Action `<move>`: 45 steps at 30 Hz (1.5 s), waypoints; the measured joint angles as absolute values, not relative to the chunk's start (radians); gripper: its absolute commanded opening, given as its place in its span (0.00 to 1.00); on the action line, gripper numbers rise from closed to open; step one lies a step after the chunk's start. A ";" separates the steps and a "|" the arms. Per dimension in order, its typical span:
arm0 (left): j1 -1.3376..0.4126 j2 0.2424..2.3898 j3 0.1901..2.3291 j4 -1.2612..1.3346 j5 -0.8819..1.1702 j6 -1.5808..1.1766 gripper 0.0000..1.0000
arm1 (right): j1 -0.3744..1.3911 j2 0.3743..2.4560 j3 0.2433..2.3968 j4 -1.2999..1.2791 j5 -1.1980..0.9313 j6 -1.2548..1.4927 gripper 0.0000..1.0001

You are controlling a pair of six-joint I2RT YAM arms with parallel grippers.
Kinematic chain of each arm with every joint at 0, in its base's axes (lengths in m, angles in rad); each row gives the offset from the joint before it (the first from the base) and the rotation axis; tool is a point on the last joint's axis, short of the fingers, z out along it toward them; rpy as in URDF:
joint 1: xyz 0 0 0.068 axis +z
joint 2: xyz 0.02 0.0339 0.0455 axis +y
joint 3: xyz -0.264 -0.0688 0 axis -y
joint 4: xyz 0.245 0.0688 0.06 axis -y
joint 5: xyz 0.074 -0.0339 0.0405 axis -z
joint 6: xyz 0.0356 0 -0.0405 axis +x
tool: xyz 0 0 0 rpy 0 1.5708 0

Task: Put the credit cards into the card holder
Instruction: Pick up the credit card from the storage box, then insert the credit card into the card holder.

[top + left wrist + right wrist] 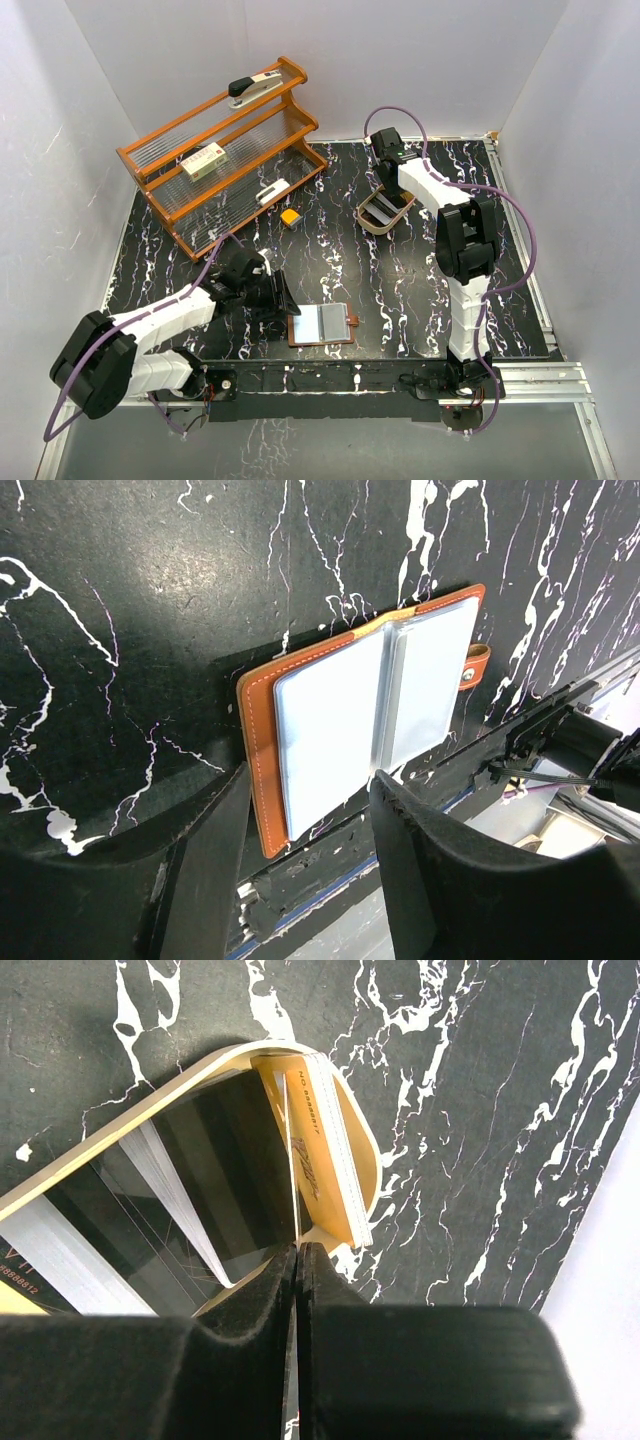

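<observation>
The card holder lies open near the table's front edge, its brown leather rim around grey pockets. My left gripper hovers at its left end. It stands open, its fingers straddling the holder's near corner without touching it. At the back right, my right gripper reaches into the tan oval tray. It is shut on the edge of a thin credit card standing upright. More credit cards lie and lean in the tray.
An orange wire shelf rack stands at the back left with a stapler and a small box on it. A small yellow block sits in front of the rack. White walls enclose the table.
</observation>
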State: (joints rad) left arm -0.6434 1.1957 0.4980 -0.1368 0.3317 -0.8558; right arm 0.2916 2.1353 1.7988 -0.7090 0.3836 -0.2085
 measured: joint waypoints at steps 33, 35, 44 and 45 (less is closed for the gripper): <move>-0.643 1.178 0.549 -0.258 0.296 -0.818 0.51 | 0.379 1.557 1.473 -0.854 0.069 0.244 0.00; -0.643 1.178 0.547 -0.257 0.297 -0.819 0.51 | 0.430 1.512 1.394 -0.837 0.024 0.295 0.00; -0.643 1.179 0.527 -0.230 0.319 -0.825 0.50 | 0.580 1.406 1.149 -0.729 -0.132 0.488 0.00; -0.643 1.179 0.527 -0.228 0.321 -0.827 0.50 | 0.589 1.396 1.134 -0.714 -0.141 0.505 0.00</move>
State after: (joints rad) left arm -0.6434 1.1793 0.5274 -0.2279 0.3214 -0.8268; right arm 0.5892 1.3964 1.1339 -0.7143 -0.1413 0.5049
